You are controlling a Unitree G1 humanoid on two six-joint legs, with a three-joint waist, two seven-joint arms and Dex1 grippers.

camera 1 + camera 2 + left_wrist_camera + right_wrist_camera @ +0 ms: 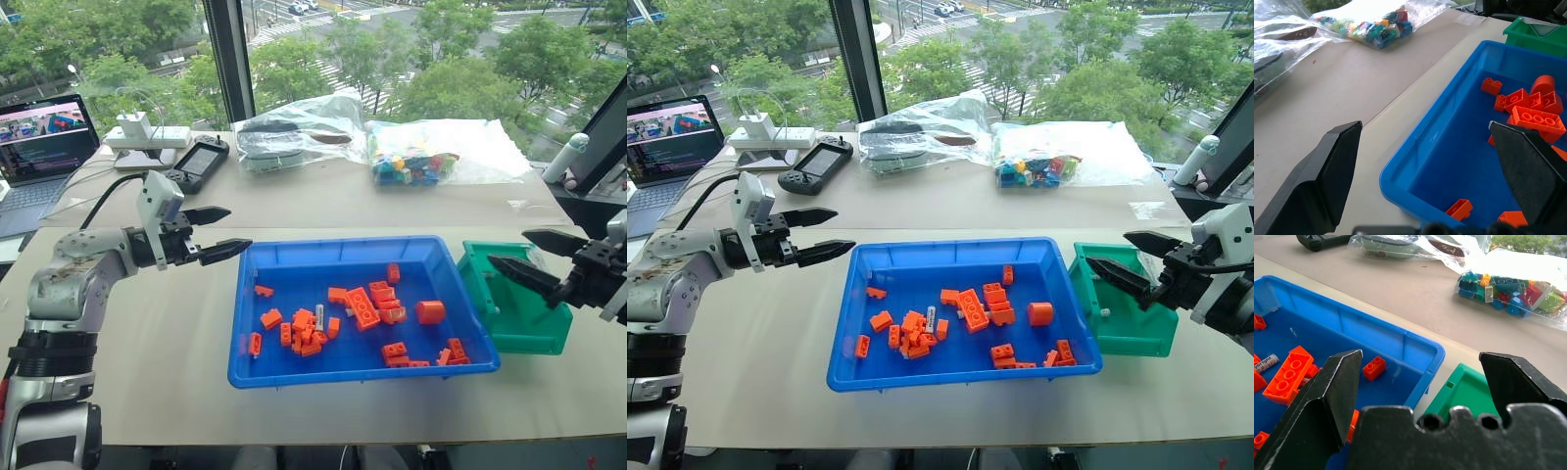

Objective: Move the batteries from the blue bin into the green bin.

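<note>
Hovering with fingers spread wide and empty, the right gripper [529, 253] sits over the green bin [524, 328], which touches the blue bin's [294, 372] right wall. Left gripper [223, 233] is open too, empty, just outside the blue bin's left rim. One battery [319, 315] lies in the blue bin among orange bricks [362, 306], label up. A stubby orange cylinder [429, 311] sits nearer the green bin. Bagged coloured bricks [411, 166] lie further back on the table [147, 333].

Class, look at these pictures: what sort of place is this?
Probably an upper-floor office or lab: a laptop on the table, a window overlooking treetops and streets.
</note>
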